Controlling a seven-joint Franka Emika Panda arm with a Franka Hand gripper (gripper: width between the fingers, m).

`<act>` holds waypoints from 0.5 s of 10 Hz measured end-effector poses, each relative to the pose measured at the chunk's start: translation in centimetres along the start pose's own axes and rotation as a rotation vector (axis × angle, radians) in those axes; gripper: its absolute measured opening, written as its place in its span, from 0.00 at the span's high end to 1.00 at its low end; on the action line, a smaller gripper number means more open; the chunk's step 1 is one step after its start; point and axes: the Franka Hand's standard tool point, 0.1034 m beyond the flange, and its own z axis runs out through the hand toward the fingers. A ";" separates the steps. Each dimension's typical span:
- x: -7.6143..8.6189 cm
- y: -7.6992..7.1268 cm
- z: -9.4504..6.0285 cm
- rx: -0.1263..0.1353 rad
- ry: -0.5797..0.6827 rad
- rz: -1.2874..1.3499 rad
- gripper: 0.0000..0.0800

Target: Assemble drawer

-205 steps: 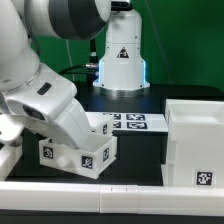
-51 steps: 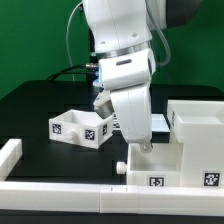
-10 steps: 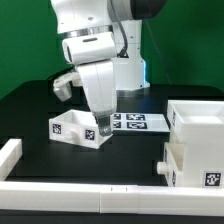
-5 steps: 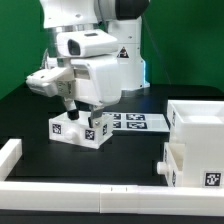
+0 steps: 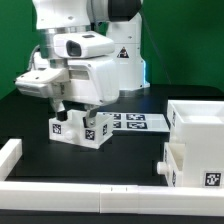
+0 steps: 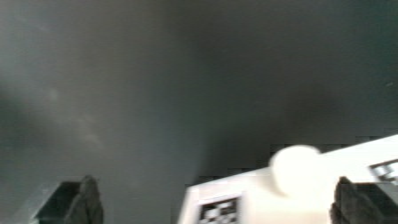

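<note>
Two trays remain: one (image 5: 178,160) sits slotted in the shell (image 5: 200,135); the loose tray (image 5: 78,127) waits mid-bench beneath the gripper (image 5: 72,112), jaws open. Best practice: center over one wall, descend squarely, then close.

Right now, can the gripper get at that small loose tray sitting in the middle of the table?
Probably yes. The gripper hangs directly over the small tray, and nothing lies between them. In the wrist view its fingers stand apart, with the tray's white corner between them. The big shell sits well off to the exterior view's right.
</note>
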 end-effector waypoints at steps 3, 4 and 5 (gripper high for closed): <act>0.4 -3.9 -0.5 0.022 0.008 -0.064 0.19; 0.6 -4.0 -0.6 0.038 0.028 -0.056 0.19; 0.6 -4.1 -0.5 0.036 0.029 -0.054 0.19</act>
